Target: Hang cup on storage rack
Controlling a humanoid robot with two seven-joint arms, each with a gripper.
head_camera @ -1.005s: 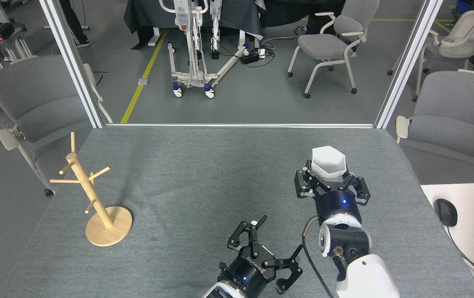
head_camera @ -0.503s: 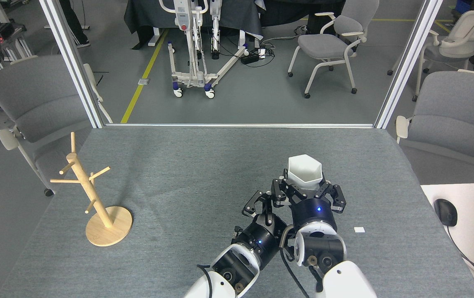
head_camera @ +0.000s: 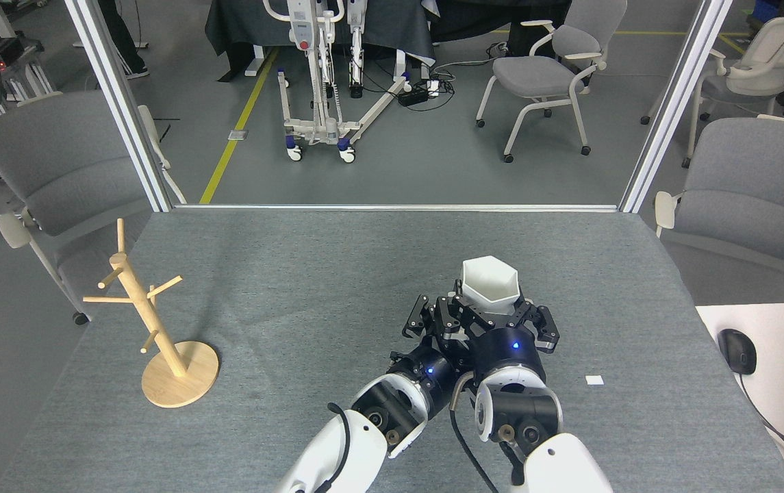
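Jaws of the right gripper (head_camera: 491,311) closed around the white hexagonal cup (head_camera: 490,281), held upright, mouth up, above the grey table (head_camera: 309,274). Left gripper (head_camera: 433,322) pressed in just beside it — fingers partly hidden, spread impossible to tell. Wooden mug tree (head_camera: 152,322) well apart, near the table's left edge — pegs bare.

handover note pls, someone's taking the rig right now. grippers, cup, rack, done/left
Right gripper: shut on the white hexagonal cup, upright, mid-table.
Left gripper: pressed in beside the right one at the cup's left; open or shut unclear from the head view.
Wooden mug tree: stands at the table's left edge, all pegs bare, far from the cup.
Done: cup grasped.
Left: likely a handover to the left gripper, carry to the rack, hook the handle on a peg.
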